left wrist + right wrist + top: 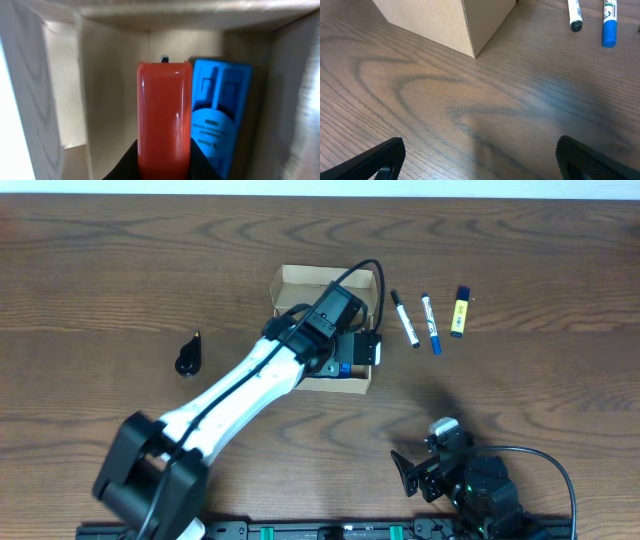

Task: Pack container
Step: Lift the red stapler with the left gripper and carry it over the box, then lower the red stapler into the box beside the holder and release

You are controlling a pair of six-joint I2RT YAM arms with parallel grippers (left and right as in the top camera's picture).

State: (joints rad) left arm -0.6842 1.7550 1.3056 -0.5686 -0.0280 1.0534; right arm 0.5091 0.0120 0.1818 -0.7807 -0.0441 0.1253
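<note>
step: lowering red item (164,110) into container (300,282) at table centre, beside blue item (220,115) | left gripper (164,167) clamped on red item | right gripper (480,160) spread, empty | next, likely: release, lift clear, fetch pens (405,318) just right of container

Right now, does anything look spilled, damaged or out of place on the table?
Nothing spilled or damaged. The left pincer holds a red item inside the container, beside a blue item. Only the black object stands out: it lies alone left of the container, far from the markers.
</note>
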